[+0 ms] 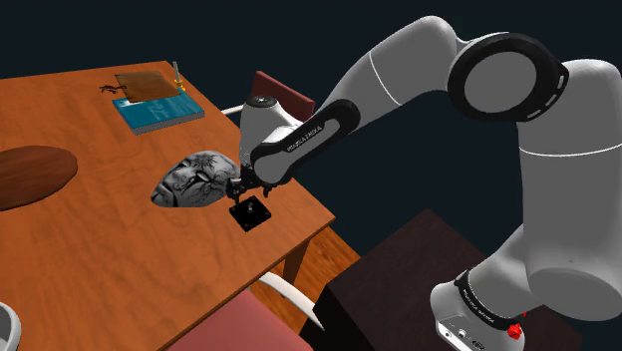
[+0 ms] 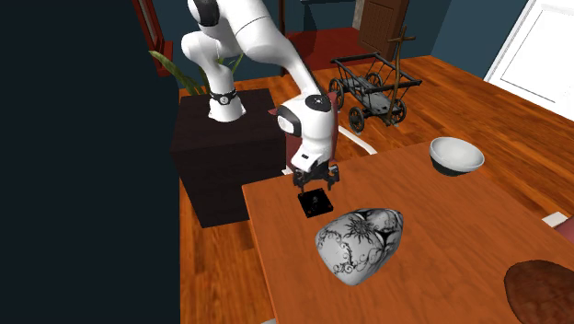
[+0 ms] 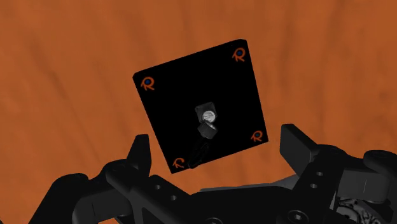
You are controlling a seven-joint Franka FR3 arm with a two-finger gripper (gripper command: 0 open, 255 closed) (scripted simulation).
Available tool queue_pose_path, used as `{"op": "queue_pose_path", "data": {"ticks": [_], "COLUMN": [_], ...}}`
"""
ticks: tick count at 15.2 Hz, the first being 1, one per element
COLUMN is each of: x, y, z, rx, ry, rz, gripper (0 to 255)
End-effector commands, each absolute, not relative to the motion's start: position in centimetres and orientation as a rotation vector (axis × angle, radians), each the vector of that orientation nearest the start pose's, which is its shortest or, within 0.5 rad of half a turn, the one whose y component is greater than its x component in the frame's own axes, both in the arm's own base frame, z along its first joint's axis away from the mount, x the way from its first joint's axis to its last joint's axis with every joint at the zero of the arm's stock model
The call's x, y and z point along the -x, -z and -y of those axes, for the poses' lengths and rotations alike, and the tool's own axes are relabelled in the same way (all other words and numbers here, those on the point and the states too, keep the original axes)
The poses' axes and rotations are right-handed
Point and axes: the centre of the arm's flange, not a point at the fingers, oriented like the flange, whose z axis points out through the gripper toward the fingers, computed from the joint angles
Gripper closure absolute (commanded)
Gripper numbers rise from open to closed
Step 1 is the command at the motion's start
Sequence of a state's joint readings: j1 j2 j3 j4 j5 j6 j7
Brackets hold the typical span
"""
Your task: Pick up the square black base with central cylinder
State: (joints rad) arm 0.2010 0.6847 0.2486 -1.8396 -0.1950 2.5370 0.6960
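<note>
The square black base [image 1: 249,213] lies flat on the orange wooden table [image 1: 90,249], close to the table's edge nearest the stand. From its middle rises a small cylinder [image 3: 207,115] with a grey tip. Small orange logos mark its corners. My gripper [image 1: 246,189] hangs just above it, pointing down. The black fingers stand open on either side of the base [image 3: 191,89] without touching it, as the gripper [image 3: 216,145] shows in the wrist view. In the second exterior view the gripper [image 2: 314,177] hovers over the base [image 2: 316,202].
A grey patterned mask-like shell [image 1: 194,179] lies right beside the base. A teal book [image 1: 157,111] and a wooden board [image 1: 140,84] sit at the far corner. There is a dark oval plate [image 1: 30,175], a white bowl [image 2: 455,155] and a red chair [image 1: 254,314].
</note>
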Motion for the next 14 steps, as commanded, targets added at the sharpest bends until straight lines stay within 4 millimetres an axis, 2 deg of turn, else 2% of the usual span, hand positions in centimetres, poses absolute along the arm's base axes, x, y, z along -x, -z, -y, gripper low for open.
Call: {"op": "queue_pose_path", "data": {"ticks": [1, 6, 8, 9, 14], "x": [-58.7, -58.7, -58.7, -58.8, -58.8], "y": [-15.5, -12.5, -12.5, -12.5, -12.5], "z": [-27.4, -27.4, -27.4, -27.4, -27.4], "rx": [3.076, 3.076, 3.076, 3.076, 3.076], "ry": [0.019, 0.019, 0.019, 0.019, 0.019], "rz": [-0.225, -0.225, -0.225, -0.225, -0.225], "gripper": [0, 0, 0, 255, 255]}}
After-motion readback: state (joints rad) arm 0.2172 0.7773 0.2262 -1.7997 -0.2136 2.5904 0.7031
